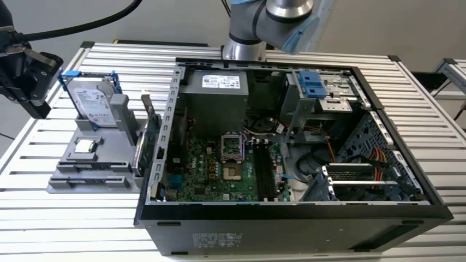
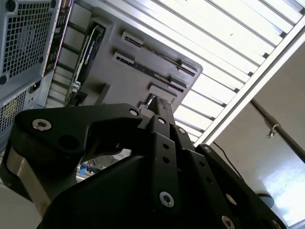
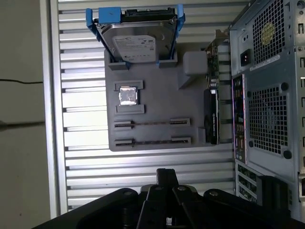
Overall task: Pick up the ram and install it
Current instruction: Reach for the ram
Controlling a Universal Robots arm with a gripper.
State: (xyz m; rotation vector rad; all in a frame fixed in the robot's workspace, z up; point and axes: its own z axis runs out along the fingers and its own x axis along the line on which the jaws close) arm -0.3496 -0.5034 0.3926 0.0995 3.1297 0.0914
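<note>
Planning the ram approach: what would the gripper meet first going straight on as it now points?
Probably the slatted table, just short of the grey holder whose nearest slot carries a ram; depth from the gripper is unclear.

I logged the arm (image 1: 251, 33) reaching over to the exterior view's left, gripper (image 1: 36, 103) hanging there, tips angled downward. In both wrist views its fingers (image 3: 167, 177) sat pressed together, holding nothing.
</note>
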